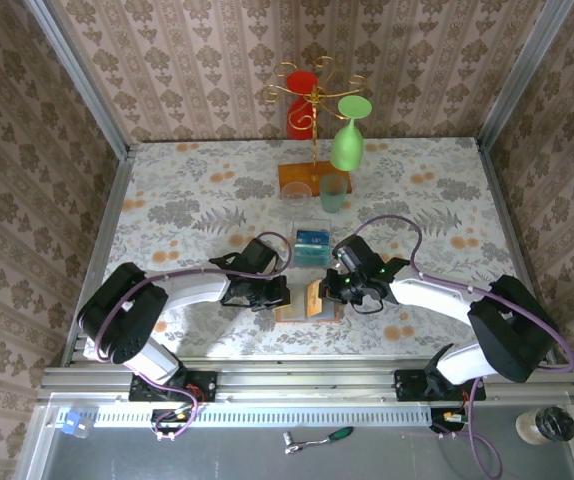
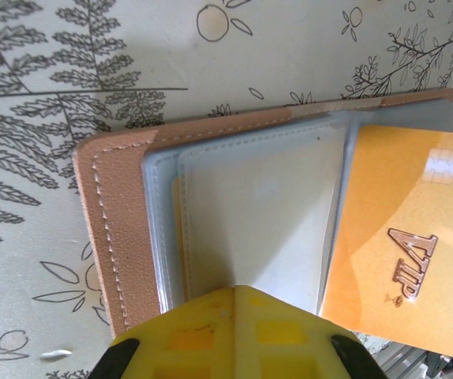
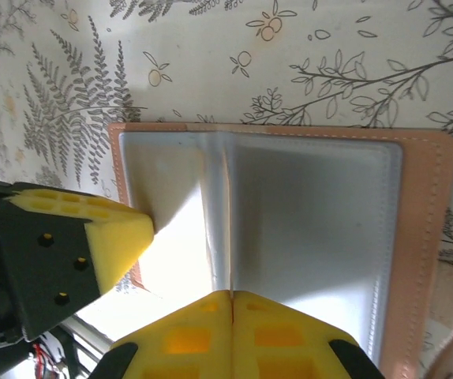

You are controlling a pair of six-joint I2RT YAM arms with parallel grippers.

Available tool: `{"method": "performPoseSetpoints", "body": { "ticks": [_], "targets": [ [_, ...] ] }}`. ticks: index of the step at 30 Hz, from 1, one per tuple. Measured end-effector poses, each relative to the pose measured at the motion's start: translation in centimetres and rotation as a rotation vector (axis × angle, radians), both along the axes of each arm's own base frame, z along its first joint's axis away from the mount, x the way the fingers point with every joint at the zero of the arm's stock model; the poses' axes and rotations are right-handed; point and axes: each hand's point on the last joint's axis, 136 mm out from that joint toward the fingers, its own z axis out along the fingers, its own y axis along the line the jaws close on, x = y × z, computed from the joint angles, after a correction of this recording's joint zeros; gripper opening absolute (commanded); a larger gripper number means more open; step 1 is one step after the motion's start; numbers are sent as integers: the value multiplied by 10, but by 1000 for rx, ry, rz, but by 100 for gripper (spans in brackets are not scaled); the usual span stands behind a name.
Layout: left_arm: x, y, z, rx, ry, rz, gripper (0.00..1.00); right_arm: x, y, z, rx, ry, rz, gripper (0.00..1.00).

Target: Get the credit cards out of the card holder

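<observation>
1. From the top external camera, the card holder [image 1: 292, 312] lay open on the tabletop [image 1: 187, 200], with the left tool [image 1: 277, 293] and right tool [image 1: 332, 290] both down at it. Blue cards [image 1: 312, 240] sat in a clear tray [image 1: 312, 262] just behind. How the tools' jaws stood could not be told here.
2. The left wrist camera showed the left tool's pads pressed together over the holder's near edge. An orange card [image 2: 400, 245] marked VIP lay tilted over the right-hand sleeves.
3. The right wrist camera showed the right tool's pads together at the sleeves' centre fold. Whether they pinched a leaf could not be told. The left tool's pad touched the holder's left edge.
</observation>
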Motion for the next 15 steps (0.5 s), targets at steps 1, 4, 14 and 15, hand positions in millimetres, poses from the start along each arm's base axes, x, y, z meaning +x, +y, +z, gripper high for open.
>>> {"method": "performPoseSetpoints", "body": {
  "ticks": [1,4,14,15],
  "targets": [
    [0,0,0,3,0,-2,4,0,-1,2,-17,-8,19,0],
    [-1,1,1,9,4,-6,6,4,-3,12,-66,-52,84,0],
    [0,4,3,20,-2,-5,14,28,-10,46,-311,-255,433,0],
    [0,5,4,20,-4,-1,14,31,-12,47,-342,-270,479,0]
  ]
}}
